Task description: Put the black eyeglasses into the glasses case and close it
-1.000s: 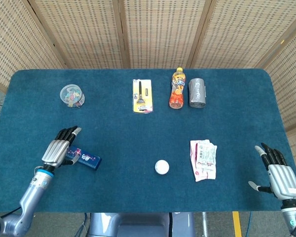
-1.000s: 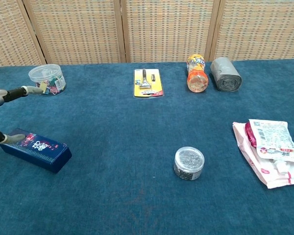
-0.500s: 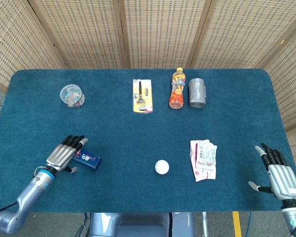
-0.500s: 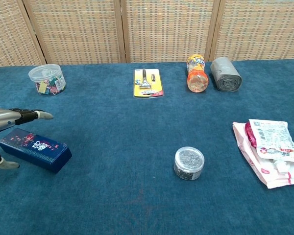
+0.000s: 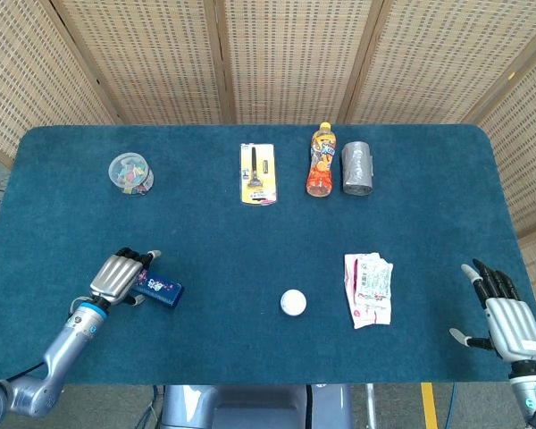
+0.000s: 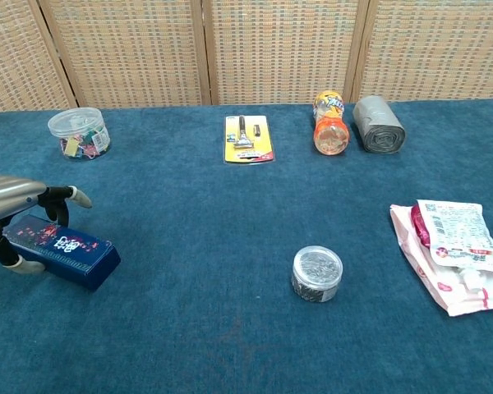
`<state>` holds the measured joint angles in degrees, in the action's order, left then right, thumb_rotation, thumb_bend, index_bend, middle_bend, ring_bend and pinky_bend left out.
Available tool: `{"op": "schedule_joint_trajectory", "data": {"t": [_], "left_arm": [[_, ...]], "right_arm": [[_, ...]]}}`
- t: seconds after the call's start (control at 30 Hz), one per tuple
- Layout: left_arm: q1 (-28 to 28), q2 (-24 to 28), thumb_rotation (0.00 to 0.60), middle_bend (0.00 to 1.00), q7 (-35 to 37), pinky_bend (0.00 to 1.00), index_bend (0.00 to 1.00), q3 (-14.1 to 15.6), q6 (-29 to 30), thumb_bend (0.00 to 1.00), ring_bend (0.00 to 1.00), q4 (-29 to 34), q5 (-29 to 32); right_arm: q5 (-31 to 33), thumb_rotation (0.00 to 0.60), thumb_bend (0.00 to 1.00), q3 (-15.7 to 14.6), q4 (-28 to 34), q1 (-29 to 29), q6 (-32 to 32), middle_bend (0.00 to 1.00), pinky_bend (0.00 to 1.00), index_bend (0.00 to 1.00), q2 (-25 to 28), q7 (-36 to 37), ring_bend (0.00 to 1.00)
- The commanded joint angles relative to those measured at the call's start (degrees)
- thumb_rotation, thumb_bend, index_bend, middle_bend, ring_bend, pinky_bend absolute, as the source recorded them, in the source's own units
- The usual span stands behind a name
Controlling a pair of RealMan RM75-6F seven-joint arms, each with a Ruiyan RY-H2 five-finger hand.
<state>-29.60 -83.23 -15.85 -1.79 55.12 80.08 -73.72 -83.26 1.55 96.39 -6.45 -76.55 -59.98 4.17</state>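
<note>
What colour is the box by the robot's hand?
Dark blue, with pink and white print on top; the box shows best in the chest view.

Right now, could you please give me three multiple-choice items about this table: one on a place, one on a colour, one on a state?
1. Where does the orange bottle lie?
A. beside the grey roll
B. beside the dark blue box
C. at the table's front edge

2. What colour is the razor pack's card?
A. red
B. yellow
C. green

3. What is the left hand doing?
A. hanging high over the table's middle
B. curled over one end of the dark blue box
C. holding the bottle

Answers: 1 A, they lie side by side at the back; 2 B, yellow backing; 3 B, fingers drape over the box's end.
</note>
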Motion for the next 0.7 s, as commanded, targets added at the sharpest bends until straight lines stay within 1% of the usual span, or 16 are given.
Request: {"op": "schedule_joint_trajectory", "data": {"t": [0.03, 0.1, 0.17, 0.33, 0.37, 0.43, 0.47, 0.5, 0.53, 0.57, 0.6, 0.7], "left_arm": [[0.1, -0.3, 0.6, 0.48, 0.1, 0.2, 0.24, -0.2, 0.6, 0.21, 0.33, -0.4, -0.3], [0.2, -0.8, 0.6, 0.51, 1.0, 0.2, 0.28, -0.5, 1.8, 0.21, 0.35, -1.0, -1.0], [0.3, -1.1, 0.6, 0.53, 1.7, 0.2, 0.3, -0.6, 2.5, 0.21, 0.35, -1.7, -1.6], [0.2, -1.5, 0.6, 0.53, 2.2, 0.2, 0.3, -0.9, 2.8, 0.2, 0.35, -2.3, -1.6], [0.1, -1.4, 0.6, 0.49, 2.3, 0.2, 0.3, -0.9, 2.3, 0.19, 0.35, -2.2, -1.2], [-0.1, -0.9, 0.6, 0.32, 2.2, 0.2, 0.27, -0.9, 0.9, 0.13, 0.27, -1.6, -0.2], [-0.3, -0.4, 0.6, 0.18, 2.3, 0.19, 0.22, -0.8, 0.0, 0.08, 0.17, -1.1, 0.3], [-0.4, 0.1, 0.6, 0.07, 2.3, 0.16, 0.14, -0.7, -0.7, 0.04, 0.07, -0.5, 0.7], [-0.5, 0.4, 0.6, 0.03, 2.3, 0.13, 0.09, -0.7, -0.9, 0.02, 0.03, -0.1, 1.0], [-0.4, 0.8, 0.6, 0.0, 2.5, 0.08, 0.04, -0.8, -0.8, 0.0, 0.0, 0.2, 1.0], [-0.3, 1.1, 0.6, 0.0, 2.7, 0.04, 0.01, -0.8, -0.6, 0.0, 0.0, 0.6, 1.0], [0.4, 2.8, 0.6, 0.0, 3.2, 0.0, 0.0, -0.8, 0.7, 0.0, 0.0, 2.5, 0.8]], "right_arm": [[0.0, 0.6, 0.0, 0.0, 0.0, 0.0, 0.0, 0.0, 0.0, 0.0, 0.0, 0.0, 0.0], [0.1, 0.6, 0.0, 0.0, 0.0, 0.0, 0.0, 0.0, 0.0, 0.0, 0.0, 0.0, 0.0], [0.1, 0.6, 0.0, 0.0, 0.0, 0.0, 0.1, 0.0, 0.0, 0.0, 0.0, 0.0, 0.0], [0.1, 0.6, 0.0, 0.0, 0.1, 0.0, 0.1, 0.0, 0.0, 0.0, 0.0, 0.0, 0.0], [0.1, 0.6, 0.0, 0.0, 0.1, 0.0, 0.1, 0.0, 0.0, 0.0, 0.0, 0.0, 0.0], [0.1, 0.6, 0.0, 0.0, 0.0, 0.0, 0.1, 0.0, 0.0, 0.0, 0.0, 0.0, 0.0], [0.1, 0.6, 0.0, 0.0, 0.1, 0.0, 0.1, 0.0, 0.0, 0.0, 0.0, 0.0, 0.0], [0.1, 0.6, 0.0, 0.0, 0.1, 0.0, 0.1, 0.0, 0.0, 0.0, 0.0, 0.1, 0.0], [0.1, 0.6, 0.0, 0.0, 0.1, 0.0, 0.1, 0.0, 0.0, 0.0, 0.1, 0.1, 0.0], [0.1, 0.6, 0.0, 0.0, 0.1, 0.0, 0.1, 0.0, 0.0, 0.0, 0.1, 0.0, 0.0], [0.1, 0.6, 0.0, 0.0, 0.1, 0.0, 0.1, 0.0, 0.0, 0.0, 0.1, 0.0, 0.0], [0.1, 0.6, 0.0, 0.0, 0.0, 0.0, 0.1, 0.0, 0.0, 0.0, 0.1, 0.1, 0.0]]}}
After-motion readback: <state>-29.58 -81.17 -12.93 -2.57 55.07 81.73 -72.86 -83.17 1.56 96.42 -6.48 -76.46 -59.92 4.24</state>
